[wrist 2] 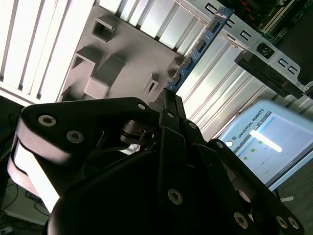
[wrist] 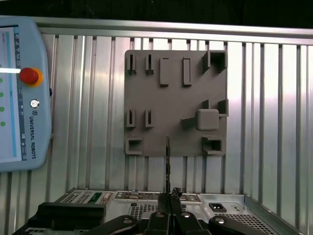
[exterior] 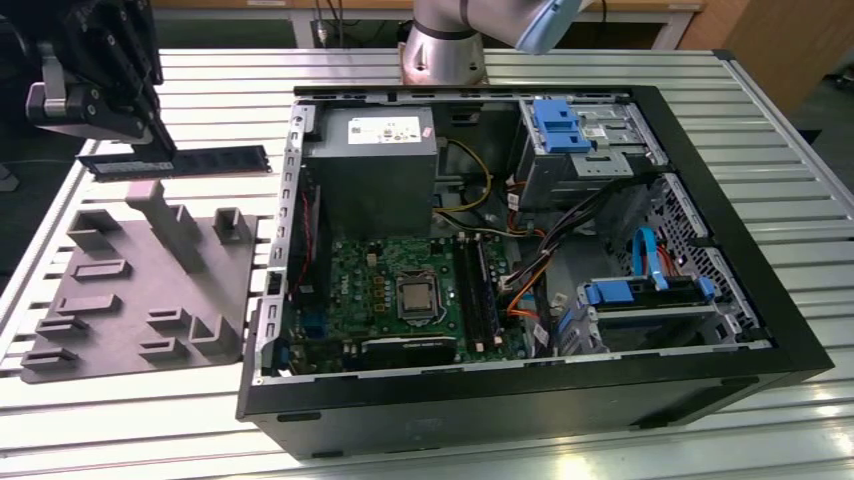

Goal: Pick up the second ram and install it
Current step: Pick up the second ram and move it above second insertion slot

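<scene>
The second ram [exterior: 187, 160] is gripped near its middle in the gripper [exterior: 156, 148], whose fingers are closed tight on it. In the exterior view it is found at twelve o'clock of the gray fixture tray [exterior: 134, 300] and at ten o'clock of the open computer case [exterior: 534, 395]. Its broad face is shown there, whereas it is presented edge-on in the first wrist view. A teach pendant [wrist: 22, 98] with a red button [wrist: 28, 76] is seen in both wrist views. A white printed label is borne by the power supply [exterior: 367, 150].
</scene>
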You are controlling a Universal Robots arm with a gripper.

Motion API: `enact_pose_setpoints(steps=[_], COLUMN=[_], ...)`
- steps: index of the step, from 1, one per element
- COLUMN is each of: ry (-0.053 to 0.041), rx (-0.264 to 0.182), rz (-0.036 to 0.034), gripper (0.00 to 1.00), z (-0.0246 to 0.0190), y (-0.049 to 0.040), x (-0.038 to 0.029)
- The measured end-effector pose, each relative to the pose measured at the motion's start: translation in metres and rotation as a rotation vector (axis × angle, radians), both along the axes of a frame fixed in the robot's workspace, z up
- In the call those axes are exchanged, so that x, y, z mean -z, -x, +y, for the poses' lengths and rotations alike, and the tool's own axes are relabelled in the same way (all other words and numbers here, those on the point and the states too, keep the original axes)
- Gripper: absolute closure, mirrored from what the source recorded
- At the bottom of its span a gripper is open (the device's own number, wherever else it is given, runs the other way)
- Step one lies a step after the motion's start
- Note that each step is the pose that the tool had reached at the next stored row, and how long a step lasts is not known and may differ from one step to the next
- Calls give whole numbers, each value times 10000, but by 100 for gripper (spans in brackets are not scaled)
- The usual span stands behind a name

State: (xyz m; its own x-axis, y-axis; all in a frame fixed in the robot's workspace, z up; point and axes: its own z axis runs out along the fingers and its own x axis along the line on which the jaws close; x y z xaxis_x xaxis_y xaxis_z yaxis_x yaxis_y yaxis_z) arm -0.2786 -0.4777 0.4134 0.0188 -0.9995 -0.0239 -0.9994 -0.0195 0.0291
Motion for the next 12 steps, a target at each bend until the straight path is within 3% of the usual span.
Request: enact_pose_setpoints(steps=[12], ry=[1], rx=[0], rz=[0], gripper=[88], z=[15], y=[-83], x=[0])
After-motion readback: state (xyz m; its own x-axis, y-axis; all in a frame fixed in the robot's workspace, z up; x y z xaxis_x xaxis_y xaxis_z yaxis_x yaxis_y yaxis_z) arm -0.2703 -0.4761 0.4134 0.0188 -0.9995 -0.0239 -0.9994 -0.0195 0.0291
